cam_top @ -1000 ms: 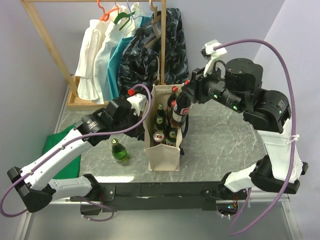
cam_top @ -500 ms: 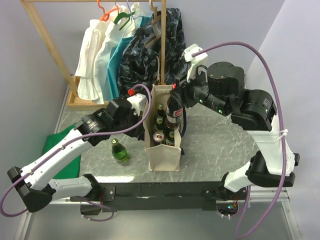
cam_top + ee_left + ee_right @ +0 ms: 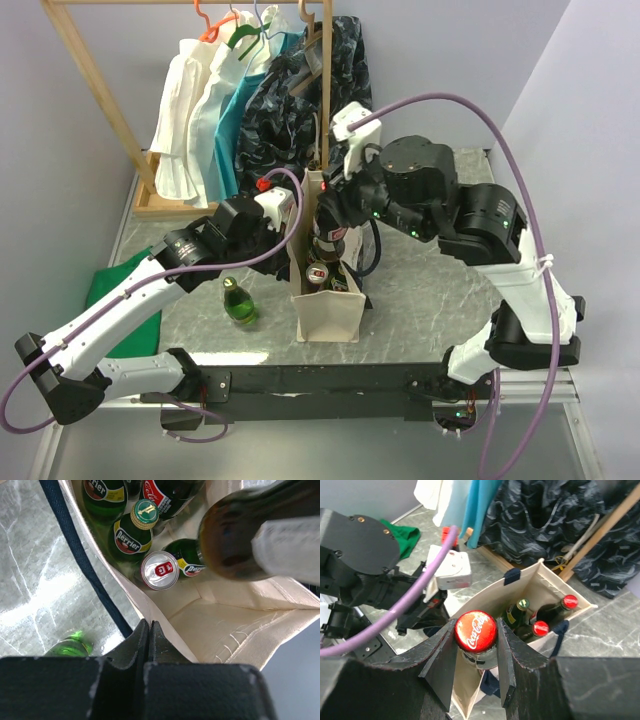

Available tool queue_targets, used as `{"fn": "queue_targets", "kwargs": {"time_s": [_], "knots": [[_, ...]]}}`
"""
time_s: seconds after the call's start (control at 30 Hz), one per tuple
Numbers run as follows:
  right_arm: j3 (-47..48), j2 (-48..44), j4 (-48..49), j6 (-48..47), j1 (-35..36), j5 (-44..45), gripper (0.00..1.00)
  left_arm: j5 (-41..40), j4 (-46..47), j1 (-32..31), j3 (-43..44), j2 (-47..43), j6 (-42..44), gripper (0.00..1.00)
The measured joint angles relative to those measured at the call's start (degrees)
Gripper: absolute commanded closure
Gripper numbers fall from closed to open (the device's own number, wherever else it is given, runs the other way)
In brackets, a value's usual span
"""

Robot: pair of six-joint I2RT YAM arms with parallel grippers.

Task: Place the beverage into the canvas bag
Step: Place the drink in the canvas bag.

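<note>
As I read it, right gripper (image 3: 476,652) clamps cola bottle (image 3: 475,629) upright, bag (image 3: 485,592) mouth directly below; left gripper (image 3: 149,632) pinched shut on bag rim.

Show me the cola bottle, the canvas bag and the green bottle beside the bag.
cola bottle (image 3: 475,630): right wrist view, on its red cap.
canvas bag (image 3: 327,318): top external view, on its front wall.
green bottle (image 3: 239,305): top external view, on its body.
</note>
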Motion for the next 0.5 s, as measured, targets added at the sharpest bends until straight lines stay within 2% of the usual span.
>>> {"fn": "queue_targets", "kwargs": {"time_s": [0.5], "knots": [[1.40, 2.27, -0.11, -0.20, 3.98, 0.59, 1.00, -1.27, 0.46, -0.04, -0.07, 0.00, 0.07, 0.99]]}}
